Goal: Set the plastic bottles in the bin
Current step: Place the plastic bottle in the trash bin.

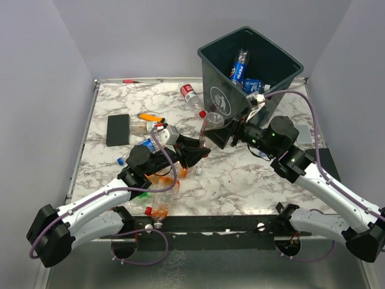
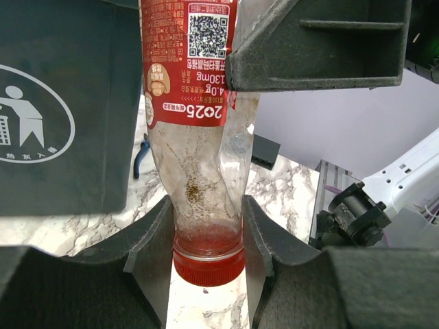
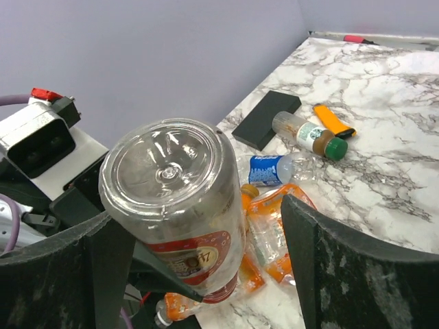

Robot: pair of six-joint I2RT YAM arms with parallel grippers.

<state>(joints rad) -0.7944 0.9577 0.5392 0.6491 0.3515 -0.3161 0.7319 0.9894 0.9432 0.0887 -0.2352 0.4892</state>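
Note:
My left gripper (image 2: pixel 208 233) is shut on the neck of a clear bottle with a red label and red cap (image 2: pixel 199 137). It holds the bottle off the table, base towards the bin; the bottle also shows in the top view (image 1: pixel 212 125). My right gripper (image 3: pixel 199 233) is open, with its jaws wide around the bottle's base (image 3: pixel 168 171), and one finger (image 3: pixel 103 274) is against it. The dark bin (image 1: pixel 219 99) stands at the back right with blue-labelled bottles (image 1: pixel 239 66) inside. More bottles (image 1: pixel 162 201) lie under the left arm, orange ones among them (image 3: pixel 274 226).
A black pad (image 1: pixel 118 129) and an orange utility knife lie at the left. A green-capped bottle (image 3: pixel 305 133) lies next to the knife. A red-labelled bottle (image 1: pixel 191 96) lies beside the bin. Blue-handled pliers (image 2: pixel 140 154) lie by the bin's foot.

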